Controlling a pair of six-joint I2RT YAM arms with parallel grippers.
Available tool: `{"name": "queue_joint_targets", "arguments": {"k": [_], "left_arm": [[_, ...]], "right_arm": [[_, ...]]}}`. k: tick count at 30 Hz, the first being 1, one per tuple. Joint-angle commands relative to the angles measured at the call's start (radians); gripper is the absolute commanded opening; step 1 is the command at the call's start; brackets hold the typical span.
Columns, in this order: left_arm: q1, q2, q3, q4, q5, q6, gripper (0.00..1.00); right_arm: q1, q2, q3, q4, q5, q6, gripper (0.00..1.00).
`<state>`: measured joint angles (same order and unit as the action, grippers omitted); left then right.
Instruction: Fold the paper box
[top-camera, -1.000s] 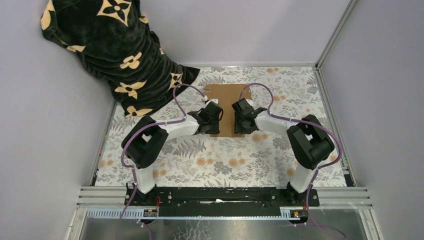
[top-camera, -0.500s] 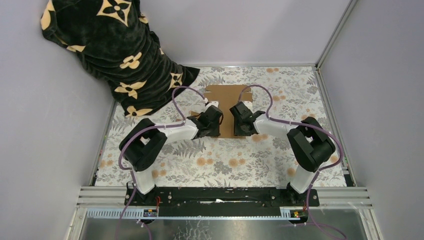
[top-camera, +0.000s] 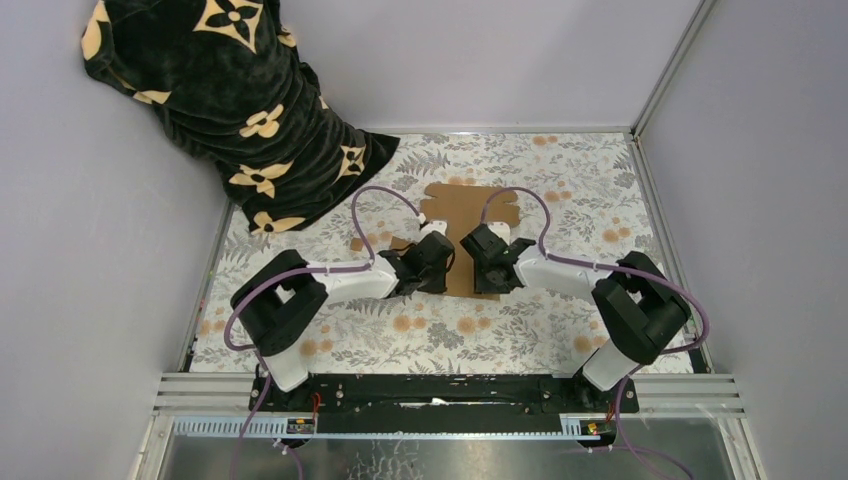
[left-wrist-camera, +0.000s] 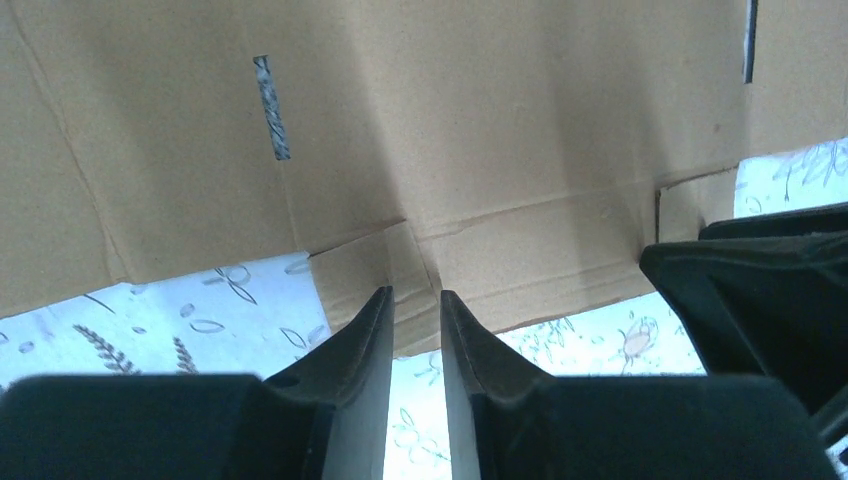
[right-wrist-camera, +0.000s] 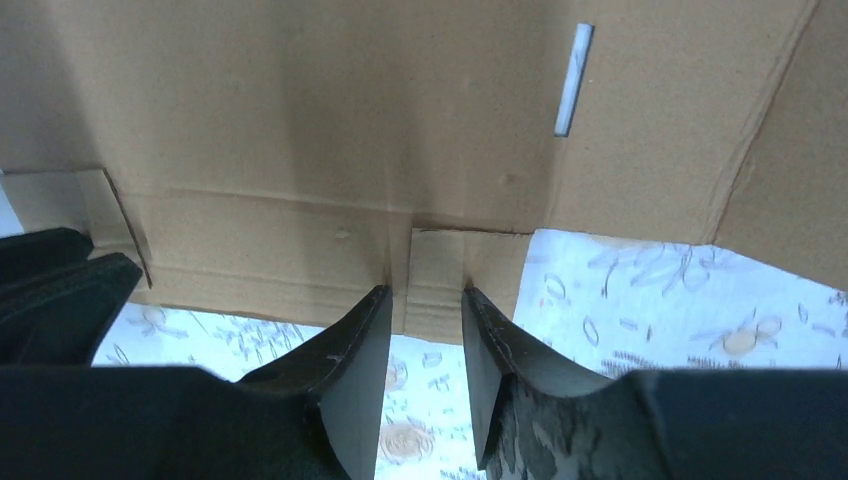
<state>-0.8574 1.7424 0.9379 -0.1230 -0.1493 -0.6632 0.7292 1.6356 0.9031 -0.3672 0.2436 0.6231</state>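
blanket (top-camera: 240, 110): black with cream flower shapes, heaped in the upper left of the top view, its lower edge lying on the tablecloth (top-camera: 560, 170).
left gripper (left-wrist-camera: 415, 293): just left of centre in the top view, over the near edge of the paper box (top-camera: 458, 205). In its wrist view the fingers stand a narrow gap apart with their tips at that edge. I cannot tell whether they clamp anything.
paper box: a flat brown die-cut sheet at the centre of the top view, lying on the tablecloth. Both grippers cover its near part; its far part is bare.
slit (left-wrist-camera: 272, 107): a thin cut in the sheet, upper left of the left wrist view.
right gripper (right-wrist-camera: 427, 290): just right of centre, near the left gripper but apart from it. Its fingers stand slightly wider apart, tips either side of a small tab (right-wrist-camera: 437, 275) on the near edge. I cannot tell whether they grip it.
tablecloth: white, with grey ferns and orange flowers.
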Motion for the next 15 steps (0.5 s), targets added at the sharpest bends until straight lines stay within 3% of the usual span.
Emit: {"name": "queue_joint_targets", "arguments": {"k": [1,15], "left_arm": [[-0.057,-0.012,-0.028,-0.088,0.002,-0.042,0.29],[-0.131,-0.115,-0.050,-0.243,-0.071,-0.100,0.30]], "right_arm": [[0.069,-0.068,-0.055,-0.087,-0.002,0.084,0.40],[0.219,-0.255,-0.172,-0.132,-0.030,0.156,0.41]]}}
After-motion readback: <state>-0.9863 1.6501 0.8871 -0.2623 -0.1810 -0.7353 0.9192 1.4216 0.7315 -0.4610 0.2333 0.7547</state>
